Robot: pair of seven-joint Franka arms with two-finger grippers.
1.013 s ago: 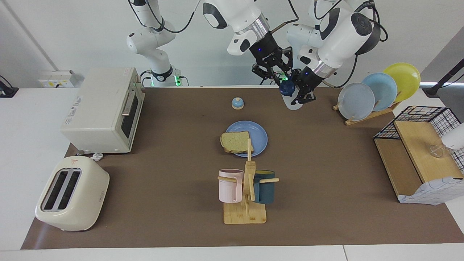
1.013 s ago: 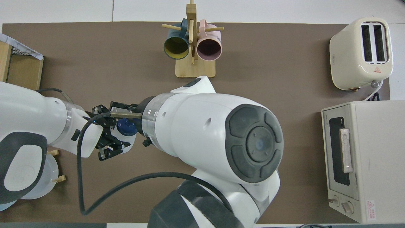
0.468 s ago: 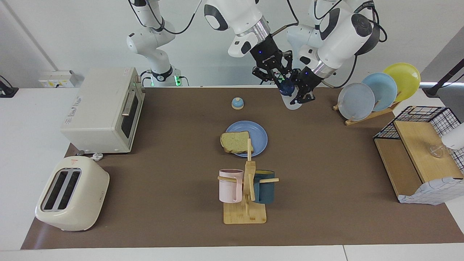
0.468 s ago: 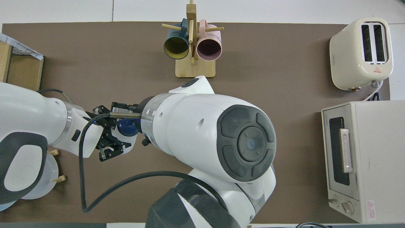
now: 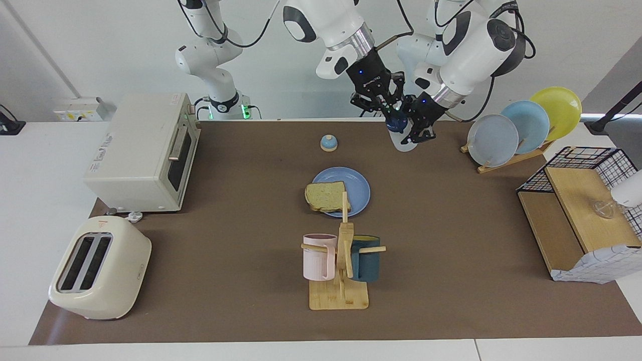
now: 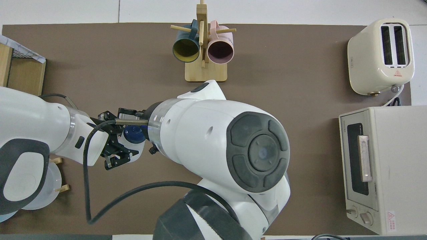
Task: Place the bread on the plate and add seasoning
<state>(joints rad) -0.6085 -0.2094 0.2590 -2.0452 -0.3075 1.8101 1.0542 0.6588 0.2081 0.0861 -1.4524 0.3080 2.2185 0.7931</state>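
Bright, even indoor light, soft faint shadows on the brown mat [image 5: 451, 225], both views sharp, no glare.

Colours on the brown-covered desk [image 5: 451, 281]

A medium-blue plate [image 5: 357, 186] is topped by pale yellow-green bread [image 5: 325, 196] with a tan crust. A navy cap is seen on the translucent white bottle [image 5: 399, 131]. A pink mug [image 5: 319, 256] and a teal mug [image 5: 366, 258] are hung on pale wood.
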